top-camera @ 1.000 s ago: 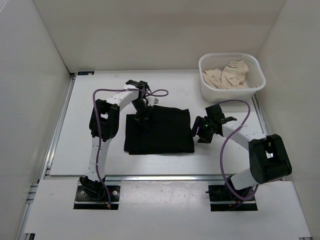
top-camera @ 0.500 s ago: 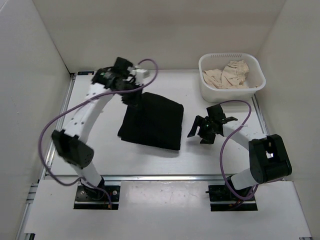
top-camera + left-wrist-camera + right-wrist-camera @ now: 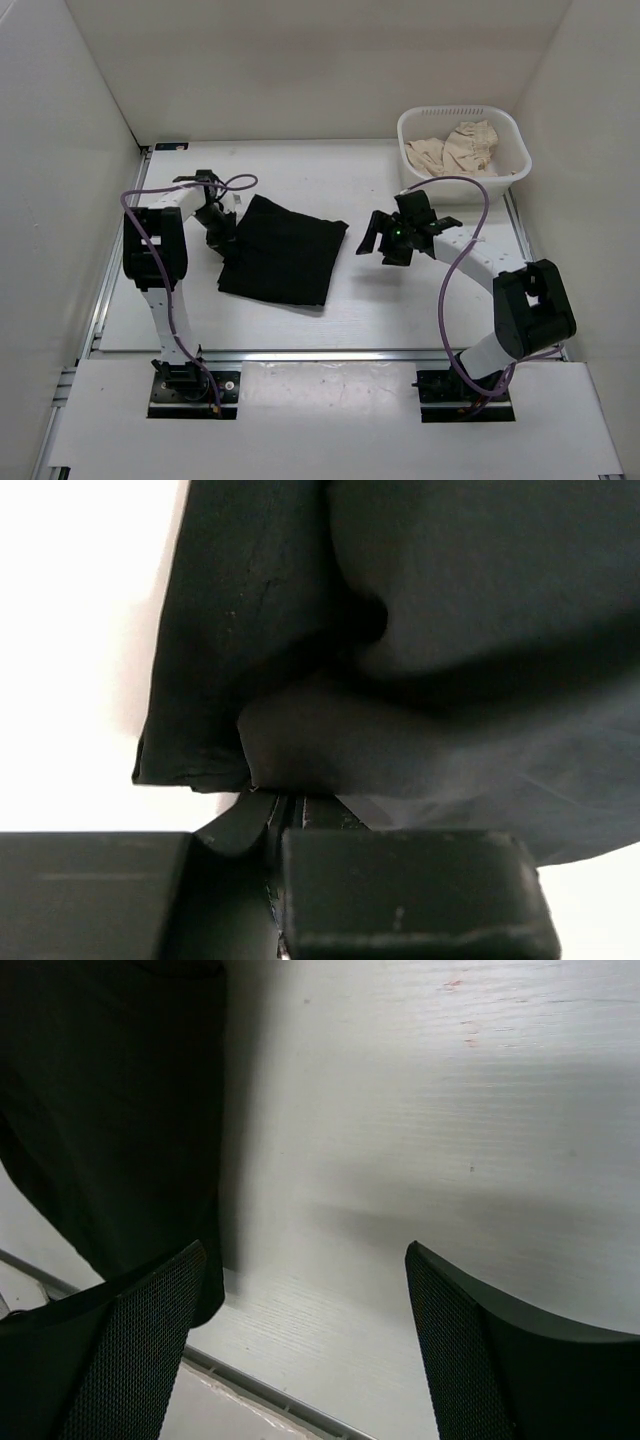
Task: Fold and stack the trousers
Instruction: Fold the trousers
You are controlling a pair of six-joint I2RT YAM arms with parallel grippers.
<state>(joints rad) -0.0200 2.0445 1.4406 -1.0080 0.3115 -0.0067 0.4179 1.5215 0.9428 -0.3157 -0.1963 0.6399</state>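
Where the left arm [image 3: 150, 245] doubles back on itself at the left side of the counter [image 3: 420, 300], its jaws come down on the left edge of the trousers [image 3: 283, 252], toward the near corner. From the left wrist camera the jaws look closed nearly all the way, with only a thin slit between the dark fingers [image 3: 410, 890]. A bunched fold of the black fabric [image 3: 450, 630] is pinched at their tips, and the cloth bulges up just beyond them.

The trousers lie as a folded, roughly square black packet, flat on the counter a little left of the middle. They are skewed, so one corner points toward the far wall.

The right arm [image 3: 480, 265] reaches in from the right, and its jaws hang over bare counter just beside the packet's right edge, not touching it. In the right wrist view the two mesh-textured fingers [image 3: 110, 1360] stand wide apart with nothing between them but white surface. The edge of the black cloth [image 3: 110, 1110] runs along the left of that picture.

At the far right corner stands a white basket [image 3: 450, 187] with a crumpled beige garment [image 3: 455, 150] inside, well apart from the trousers. Purple cables [image 3: 455, 300] loop along both arms.
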